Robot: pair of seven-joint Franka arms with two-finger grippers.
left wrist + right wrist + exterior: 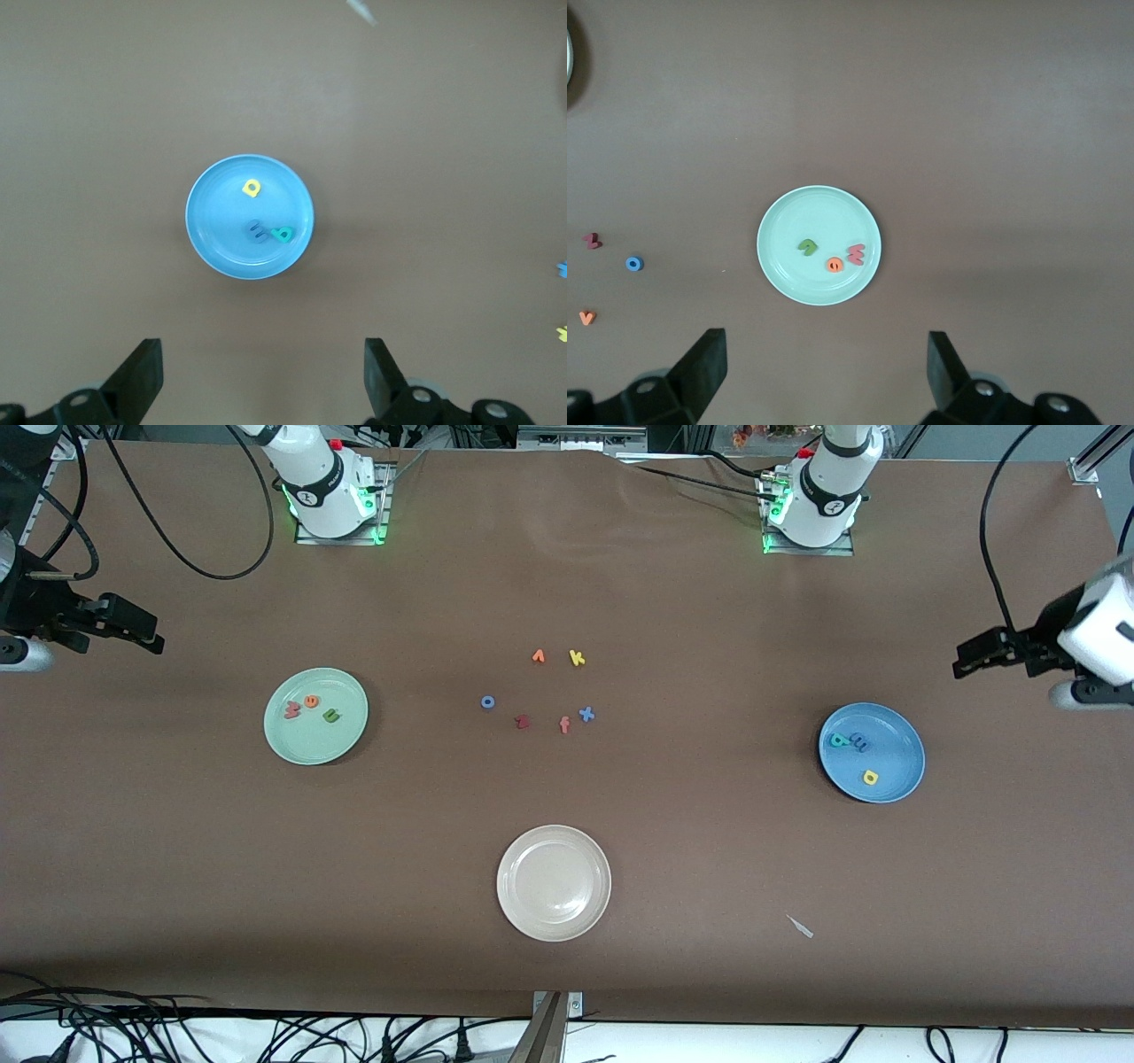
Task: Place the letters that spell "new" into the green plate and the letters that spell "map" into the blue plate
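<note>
Dark red letter (522,722) — shape unreadable

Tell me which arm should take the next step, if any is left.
Neither: green plate holds n, e, w; blue plate holds m, a, p. Left gripper and right gripper hover open, empty.

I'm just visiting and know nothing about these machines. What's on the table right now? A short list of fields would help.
green plate: holds olive n, orange e, pinkish-red w
blue plate: holds blue m, yellow a, teal p
cream-white plate: nothing in it, nearest the front camera
loose letters: six at mid-table, among them yellow k, blue o, blue x, orange v
left gripper: open, high over the blue plate
right gripper: open, high over the green plate
</note>
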